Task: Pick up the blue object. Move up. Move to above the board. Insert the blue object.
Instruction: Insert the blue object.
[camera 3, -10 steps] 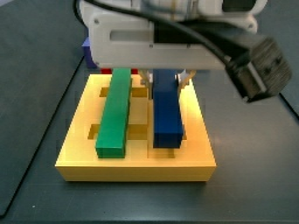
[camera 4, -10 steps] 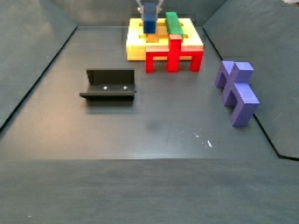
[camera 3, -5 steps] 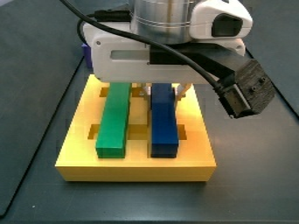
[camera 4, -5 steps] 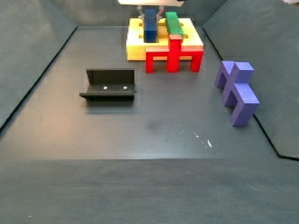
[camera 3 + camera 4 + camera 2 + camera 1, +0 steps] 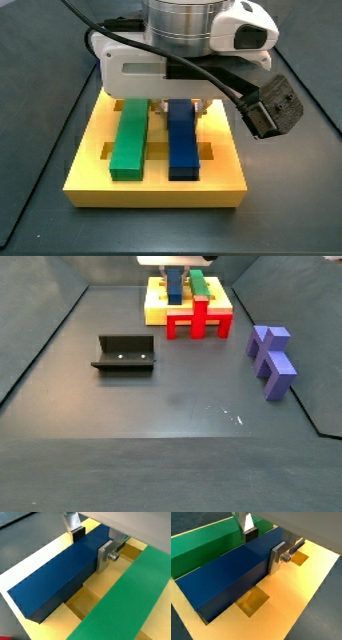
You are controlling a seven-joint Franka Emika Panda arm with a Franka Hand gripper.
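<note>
The blue object [image 5: 183, 148] is a long dark-blue bar lying along a groove of the yellow board [image 5: 154, 190], parallel to and beside the green bar [image 5: 130, 140]. My gripper [image 5: 183, 103] stands over the board's far half. In both wrist views its silver fingers [image 5: 278, 556] [image 5: 105, 554] press the bar's two long sides, so the gripper [image 5: 263, 548] [image 5: 91, 548] is shut on the blue object [image 5: 224, 577] [image 5: 53, 582]. The bar's underside is hidden, so I cannot tell how deep it sits. Square holes in the board [image 5: 298, 597] show beside the bar.
A red bridge-shaped piece [image 5: 198, 320] stands at the board's near edge in a side view. The fixture [image 5: 124, 353] stands on the grey floor at mid left. One purplish-blue branched piece stands at the right. Dark walls bound the floor.
My gripper has moved the blue object sideways toward the green bar and lower. The bar now runs straight along the board's groove instead of tilted above it.
</note>
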